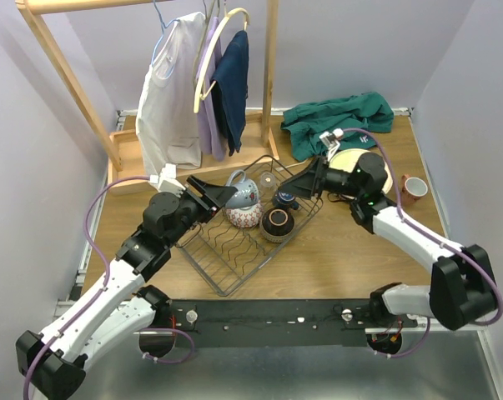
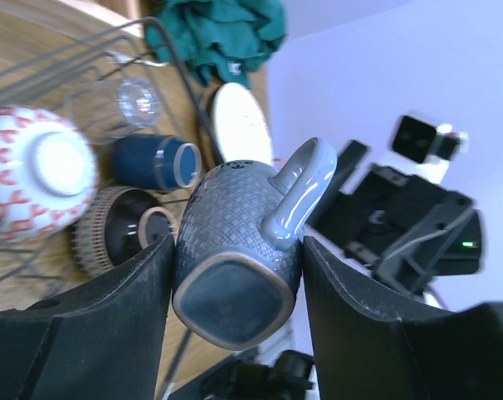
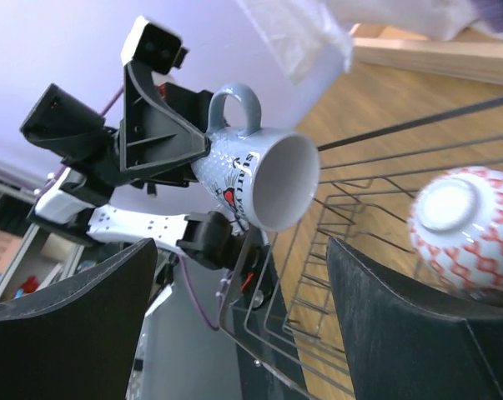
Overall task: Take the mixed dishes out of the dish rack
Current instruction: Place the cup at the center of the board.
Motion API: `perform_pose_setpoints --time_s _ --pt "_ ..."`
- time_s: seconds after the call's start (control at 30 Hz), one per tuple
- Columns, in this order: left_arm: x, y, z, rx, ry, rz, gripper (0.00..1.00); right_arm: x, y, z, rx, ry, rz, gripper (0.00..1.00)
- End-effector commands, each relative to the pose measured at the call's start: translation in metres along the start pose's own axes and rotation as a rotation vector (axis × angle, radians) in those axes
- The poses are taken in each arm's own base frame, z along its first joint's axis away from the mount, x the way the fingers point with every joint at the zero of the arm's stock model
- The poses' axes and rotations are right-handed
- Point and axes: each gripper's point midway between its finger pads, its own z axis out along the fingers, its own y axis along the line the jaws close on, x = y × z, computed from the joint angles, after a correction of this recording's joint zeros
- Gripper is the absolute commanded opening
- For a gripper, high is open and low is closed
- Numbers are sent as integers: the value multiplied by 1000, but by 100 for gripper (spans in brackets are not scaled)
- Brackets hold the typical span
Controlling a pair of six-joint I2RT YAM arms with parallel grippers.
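Observation:
My left gripper (image 1: 222, 195) is shut on a grey-blue mug (image 1: 243, 189) and holds it tilted above the far left part of the black wire dish rack (image 1: 226, 267). In the left wrist view the mug (image 2: 234, 217) sits base-first between the fingers (image 2: 134, 292). The rack holds a red-and-white patterned bowl (image 1: 244, 216), a dark ribbed bowl (image 1: 277, 223), a dark blue cup (image 1: 285, 200) and a clear glass (image 1: 268, 180). My right gripper (image 1: 305, 179) is open and empty at the rack's far right edge. The right wrist view shows the mug (image 3: 259, 179) and the patterned bowl (image 3: 468, 229).
A cream plate (image 1: 376, 171) lies on the table under my right wrist, and a red cup (image 1: 414, 190) stands to its right. A green cloth (image 1: 339, 121) is bunched at the back. A wooden clothes rack (image 1: 76, 83) with hanging garments stands at the back left.

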Motion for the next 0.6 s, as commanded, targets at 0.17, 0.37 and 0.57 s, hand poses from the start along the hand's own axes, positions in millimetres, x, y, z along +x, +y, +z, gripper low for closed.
perform_pose_setpoints --time_s 0.17,0.37,0.57 --pt "-13 -53 -6 268 -48 -161 0 4 41 36 -204 46 -73 80" --pt "-12 -53 -6 293 -50 -192 0 13 53 48 -262 80 -76 72" --pt "-3 -60 -5 330 -3 -193 0 18 58 57 -293 94 -82 59"
